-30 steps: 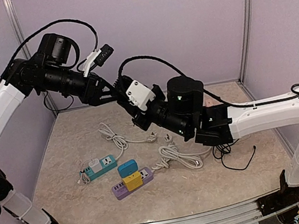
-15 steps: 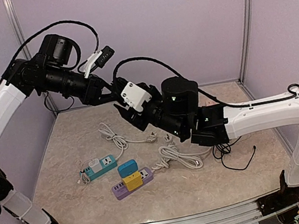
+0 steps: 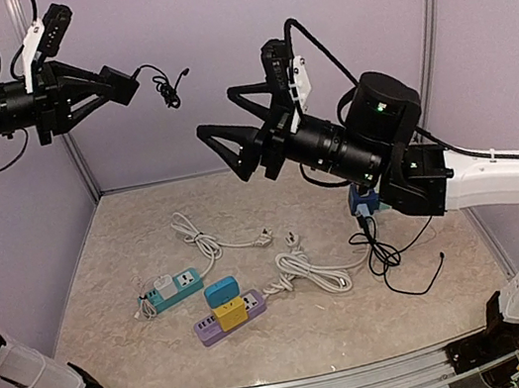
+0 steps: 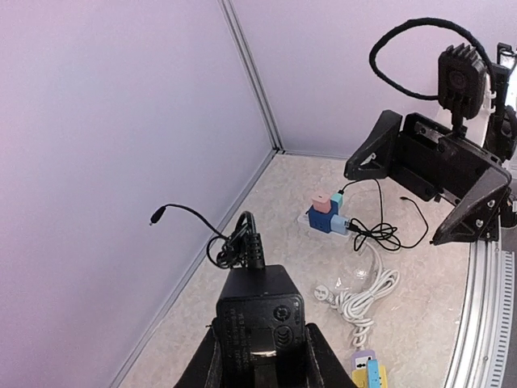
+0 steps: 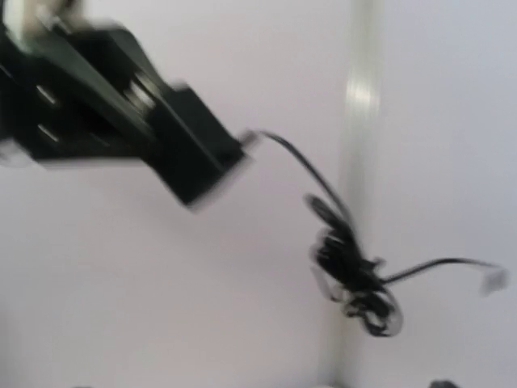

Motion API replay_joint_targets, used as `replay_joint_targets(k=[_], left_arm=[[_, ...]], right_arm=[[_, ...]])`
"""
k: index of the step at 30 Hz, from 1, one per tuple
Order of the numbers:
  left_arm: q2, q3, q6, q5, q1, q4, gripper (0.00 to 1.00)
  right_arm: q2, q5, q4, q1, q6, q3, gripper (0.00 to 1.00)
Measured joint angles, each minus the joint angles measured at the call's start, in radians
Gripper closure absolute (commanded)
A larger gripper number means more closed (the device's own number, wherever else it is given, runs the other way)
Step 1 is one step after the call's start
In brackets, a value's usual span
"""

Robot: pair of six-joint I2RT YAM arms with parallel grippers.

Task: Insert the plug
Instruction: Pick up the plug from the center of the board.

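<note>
The plug (image 4: 260,311) is a black power adapter with a thin black cable bundle (image 4: 234,244) hanging from it. My left gripper (image 4: 260,352) is shut on it, raised high at the upper left (image 3: 114,84) of the top view. My right gripper (image 3: 232,123) hangs open and empty in mid-air over the back of the table, facing the left one; its spread fingers (image 4: 376,149) show in the left wrist view. The blurred right wrist view shows the plug (image 5: 190,166) and its cable (image 5: 355,279) but not its own fingers.
On the table lie a teal power strip (image 3: 171,290), a purple strip (image 3: 233,319) with yellow and blue plugs, a blue socket cube (image 4: 327,217), white cables (image 3: 303,272) and a black cable (image 3: 397,260). Purple walls close the left and back sides.
The two grippers were together at the plug. The left one shut on it, the right one opened and let go, and the left arm swung up and left with the plug.
</note>
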Motion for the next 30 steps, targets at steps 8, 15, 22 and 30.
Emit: replay_joint_targets(k=[8, 15, 22, 30], left_arm=[[-0.140, -0.166, 0.026, 0.046, -0.049, 0.119, 1.00], [-0.145, -0.220, -0.031, 0.121, -0.083, 0.201, 1.00], [-0.145, -0.272, -0.077, 0.119, -0.104, 0.239, 1.00], [-0.138, -0.267, -0.109, 0.108, -0.106, 0.275, 1.00]], right_arm=[[0.187, -0.370, 0.256, 0.009, 0.271, 0.115, 0.27], [0.335, -0.500, 0.391, 0.014, 0.436, 0.244, 0.31], [0.353, -0.492, 0.523, -0.020, 0.585, 0.266, 0.36], [0.402, -0.496, 0.594, -0.035, 0.677, 0.315, 0.41]])
